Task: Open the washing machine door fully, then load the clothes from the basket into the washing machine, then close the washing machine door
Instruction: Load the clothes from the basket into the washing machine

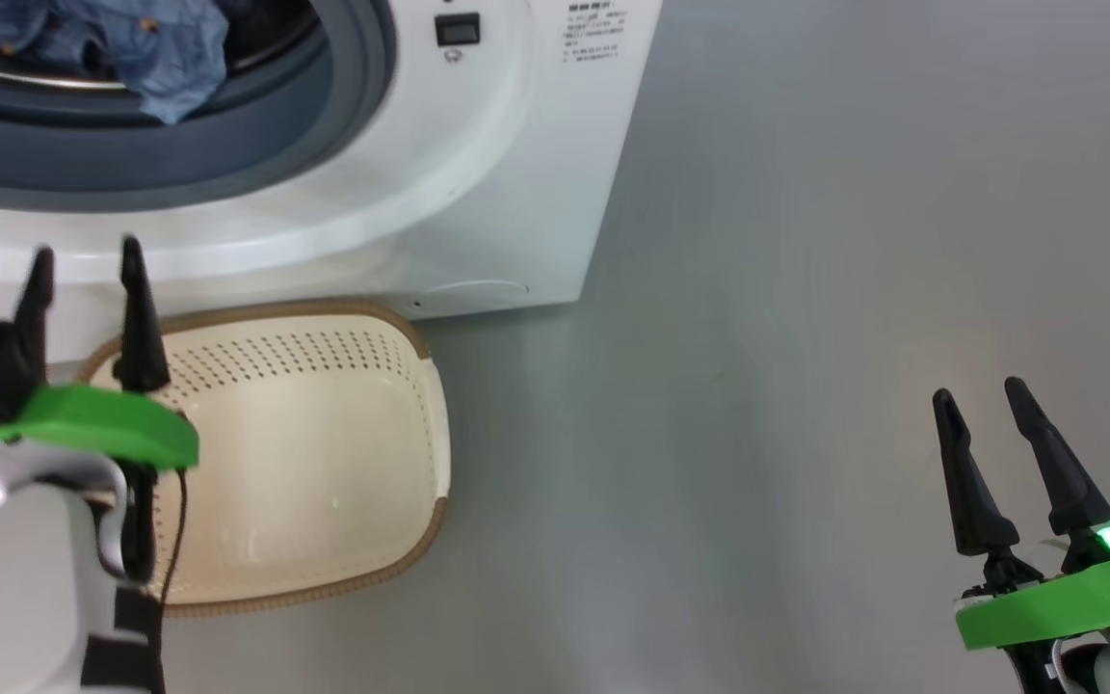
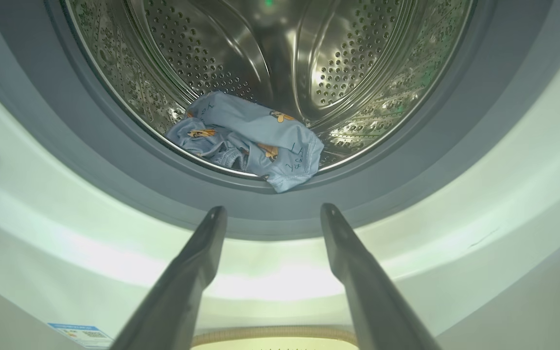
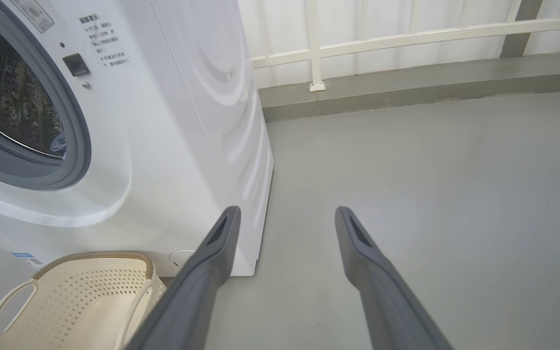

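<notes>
Grey floor (image 1: 806, 289); clothes (image 2: 248, 141) lie in drum (image 2: 358, 73) beyond left pincer (image 2: 273, 209).

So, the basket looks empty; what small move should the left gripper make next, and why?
Probably ease the open left gripper forward to push the clothes deeper: one corner hangs over the edge of the drum onto the grey gasket, where it could get pinched at closing. The basket is empty.
</notes>
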